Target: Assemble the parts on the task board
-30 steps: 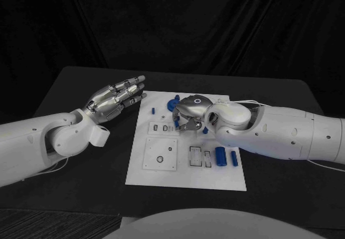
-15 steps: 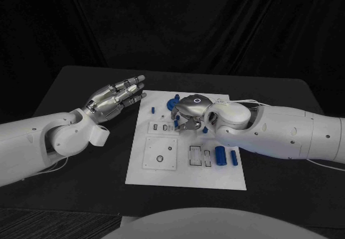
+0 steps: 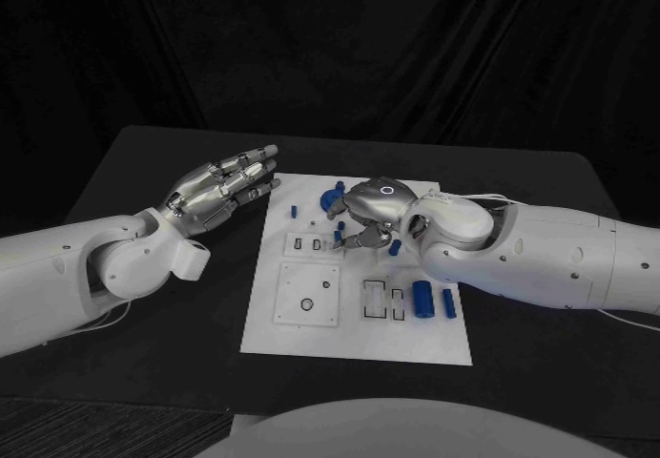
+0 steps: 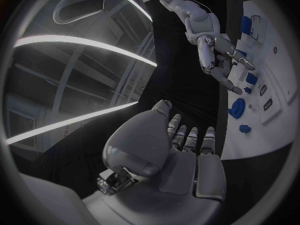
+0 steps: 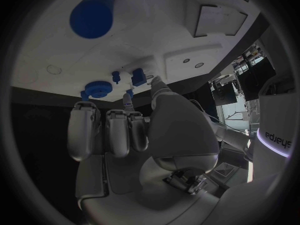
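Compared with a second ago, the right hand is sitting slightly farther up the task board, its curled fingers now parted above a small blue part on the board's upper middle, while the left hand is staying where it was, hovering beside the board's upper left edge with fingers spread and holding nothing. Two blue cylinders are lying side by side near the board's right edge, one blue round gear-like part is standing near its top, and two black-rimmed round holes are in the lower left plate. The board is resting on the black table, with dark curtain hanging behind.
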